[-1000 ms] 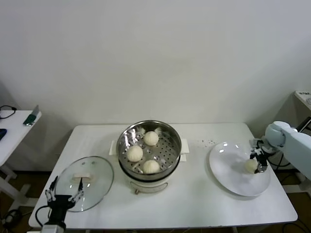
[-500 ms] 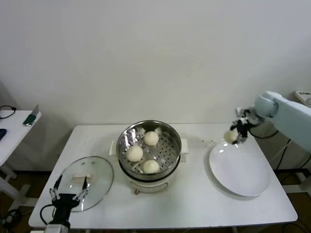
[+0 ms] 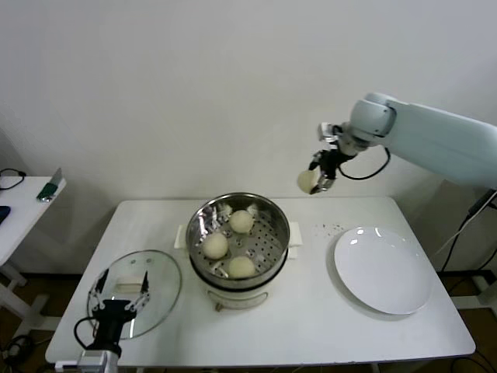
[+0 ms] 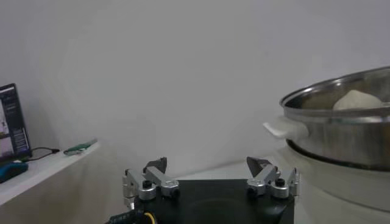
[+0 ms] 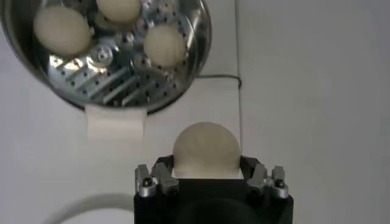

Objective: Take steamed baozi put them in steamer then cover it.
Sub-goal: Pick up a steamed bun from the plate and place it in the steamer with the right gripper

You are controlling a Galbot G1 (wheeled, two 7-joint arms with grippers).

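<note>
The steel steamer (image 3: 239, 231) on its white pot base stands mid-table with three pale baozi (image 3: 216, 245) on its perforated floor. My right gripper (image 3: 317, 177) is shut on the fourth baozi (image 3: 307, 181) and holds it high in the air, up and to the right of the steamer. In the right wrist view the held baozi (image 5: 206, 150) sits between the fingers, with the steamer (image 5: 122, 85) below and ahead. My left gripper (image 3: 116, 301) is open and empty, low at the front left over the glass lid (image 3: 133, 283).
An empty white plate (image 3: 383, 269) lies on the table at the right. The steamer's white handles (image 3: 293, 233) stick out at both sides. A side table (image 3: 19, 203) with small items stands at the far left.
My right gripper has lifted the baozi off the white plate and carried it up and left, toward the steamer. The left gripper has shifted slightly over the lid.
</note>
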